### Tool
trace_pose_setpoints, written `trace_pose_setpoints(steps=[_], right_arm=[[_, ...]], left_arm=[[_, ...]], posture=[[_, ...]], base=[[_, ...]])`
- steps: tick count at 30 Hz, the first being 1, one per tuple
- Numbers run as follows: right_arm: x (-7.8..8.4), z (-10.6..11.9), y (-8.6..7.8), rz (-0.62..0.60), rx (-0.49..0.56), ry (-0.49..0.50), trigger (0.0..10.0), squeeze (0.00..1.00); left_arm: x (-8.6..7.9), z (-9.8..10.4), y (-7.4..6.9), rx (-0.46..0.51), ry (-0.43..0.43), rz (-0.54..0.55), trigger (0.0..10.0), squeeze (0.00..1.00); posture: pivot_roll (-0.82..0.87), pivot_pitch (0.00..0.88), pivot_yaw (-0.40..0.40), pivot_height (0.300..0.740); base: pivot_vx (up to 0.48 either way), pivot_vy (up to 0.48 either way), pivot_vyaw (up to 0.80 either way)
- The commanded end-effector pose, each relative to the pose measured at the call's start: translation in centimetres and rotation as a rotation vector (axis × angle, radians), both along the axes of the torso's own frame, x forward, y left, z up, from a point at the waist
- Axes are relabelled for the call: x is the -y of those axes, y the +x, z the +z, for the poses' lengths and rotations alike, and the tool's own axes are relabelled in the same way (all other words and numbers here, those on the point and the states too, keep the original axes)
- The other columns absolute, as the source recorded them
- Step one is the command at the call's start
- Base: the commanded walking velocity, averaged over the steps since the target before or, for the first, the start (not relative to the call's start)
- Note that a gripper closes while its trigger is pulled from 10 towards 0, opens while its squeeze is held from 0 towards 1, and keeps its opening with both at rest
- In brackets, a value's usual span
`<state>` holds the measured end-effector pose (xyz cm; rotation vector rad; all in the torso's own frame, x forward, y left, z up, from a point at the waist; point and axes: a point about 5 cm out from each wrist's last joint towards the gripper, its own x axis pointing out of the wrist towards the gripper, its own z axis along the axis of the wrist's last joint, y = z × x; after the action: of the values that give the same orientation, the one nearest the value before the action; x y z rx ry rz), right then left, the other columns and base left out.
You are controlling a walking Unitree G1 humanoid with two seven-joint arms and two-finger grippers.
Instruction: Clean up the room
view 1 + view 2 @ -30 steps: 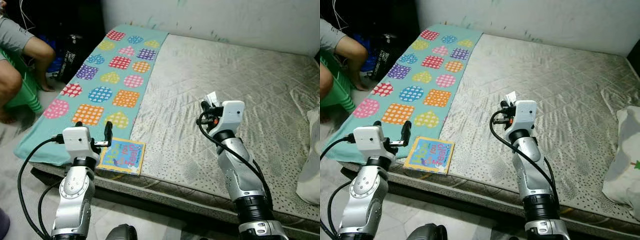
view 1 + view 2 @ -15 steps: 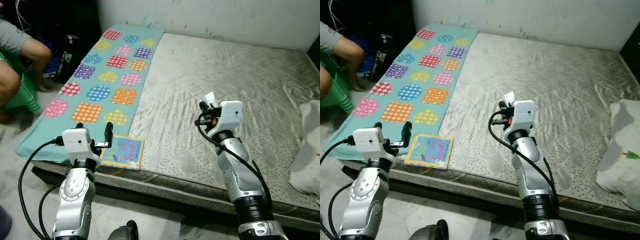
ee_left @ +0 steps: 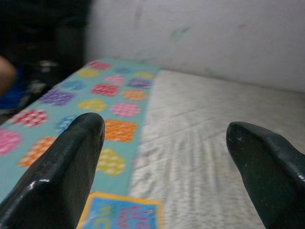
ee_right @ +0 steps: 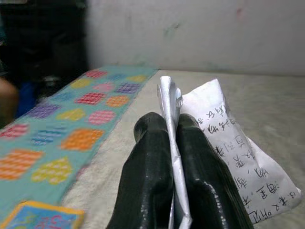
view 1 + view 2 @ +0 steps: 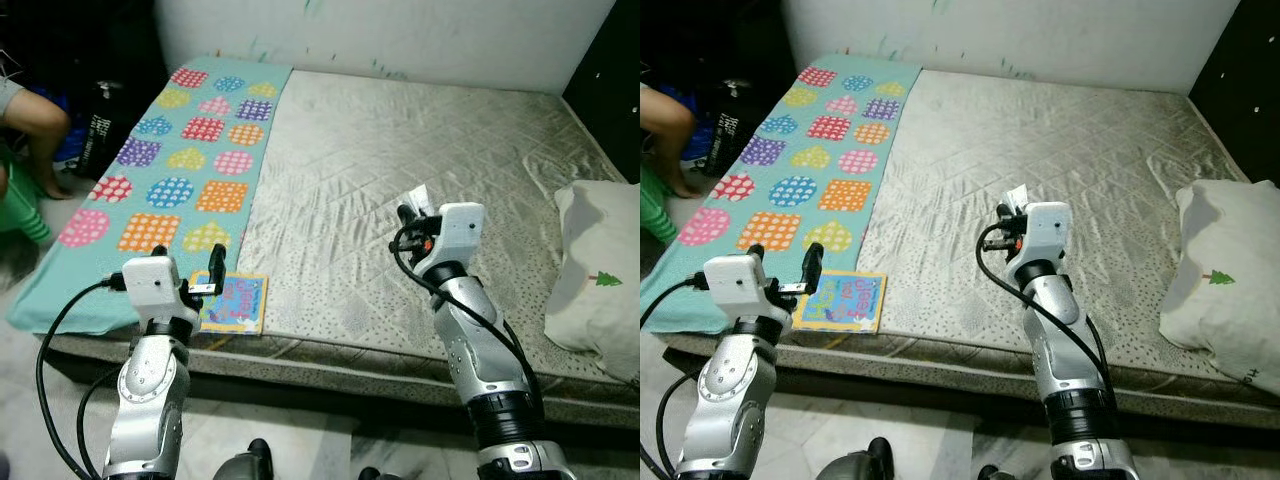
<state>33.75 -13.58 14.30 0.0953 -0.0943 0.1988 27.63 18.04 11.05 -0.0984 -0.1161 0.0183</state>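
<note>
- Here, in the left eye view, a bare grey mattress (image 5: 400,160) carries a teal blanket (image 5: 170,170) with coloured polka-dot patches along its left edge. A children's book (image 5: 232,302) lies flat at the mattress's front edge, just at the blanket's near right corner. A white pillow (image 5: 592,260) rests at the mattress's right edge. The left gripper (image 5: 212,268) hovers beside the book's left side, above the front edge. The right gripper (image 5: 412,212) is raised over the middle of the mattress with a scrap of white paper (image 5: 421,196) sticking up from it. A person's leg (image 5: 35,115) shows at the far left, beyond the blanket.
- In the left wrist view, the left gripper's two black fingers (image 3: 66,171) stand wide apart with nothing between them; the book's top edge lies below them.
- In the right wrist view, the right gripper's fingers (image 4: 152,176) are pressed together on the paper, which is creased and printed with small writing.
</note>
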Motion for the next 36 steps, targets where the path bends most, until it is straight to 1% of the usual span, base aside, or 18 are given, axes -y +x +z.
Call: trace_pose_setpoints(steps=[1,4,16,19,22,26,29,30,36], right_arm=[[0.0,0.0,0.1,0.006,-0.003,-0.004,10.0,0.0],[0.0,0.0,0.1,0.006,-0.003,-0.006,10.0,0.0],[0.2,-0.1,0.0,0.004,-0.005,-0.013,10.0,0.0],[0.4,-0.5,-0.2,0.005,-0.013,-0.018,10.0,0.0],[0.7,-1.2,-0.5,0.013,-0.06,0.007,10.0,0.0],[1.0,-1.3,-0.9,0.006,-0.041,0.0,10.0,0.0],[1.0,-0.7,-0.7,0.0,-0.005,0.007,10.0,0.0],[0.9,-0.3,-0.5,0.002,0.013,0.01,10.0,0.0],[0.8,0.0,0.0,0.001,0.028,0.006,10.0,0.0]], left_arm=[[0.0,0.1,0.0,0.005,0.004,-0.009,10.0,0.0],[0.2,0.2,0.0,0.018,0.0,-0.02,10.0,0.0],[0.3,0.2,-0.1,0.024,-0.012,-0.033,10.0,0.0],[0.1,-0.2,-0.2,0.007,-0.009,-0.014,10.0,0.0],[-0.3,-0.5,-0.6,0.001,0.007,0.019,10.0,0.0],[-0.5,-0.9,-1.1,-0.007,0.008,0.026,10.0,0.0],[-0.6,-1.2,-1.2,-0.014,0.009,0.034,10.0,0.0],[-0.7,-1.2,-1.1,-0.014,0.009,0.037,10.0,0.0],[-0.9,-0.9,-0.6,-0.003,0.017,0.042,10.0,0.0]], posture=[[0.09,0.094,-0.024,0.74],[0.09,0.094,-0.025,0.74],[0.08,0.101,-0.028,0.74],[0.08,0.093,-0.028,0.74],[0.09,0.08,-0.029,0.74],[0.09,0.063,-0.031,0.74],[0.09,0.051,-0.028,0.74],[0.09,0.041,-0.025,0.74],[0.09,0.007,-0.015,0.74]], base=[[0.0,0.0,0.0],[0.0,0.0,0.0],[0.347,0.0,0.0],[0.0,0.0,0.0],[0.0,0.0,0.0],[0.0,0.0,0.0],[0.0,0.0,0.0],[0.0,0.0,0.0],[0.0,0.0,0.0]])
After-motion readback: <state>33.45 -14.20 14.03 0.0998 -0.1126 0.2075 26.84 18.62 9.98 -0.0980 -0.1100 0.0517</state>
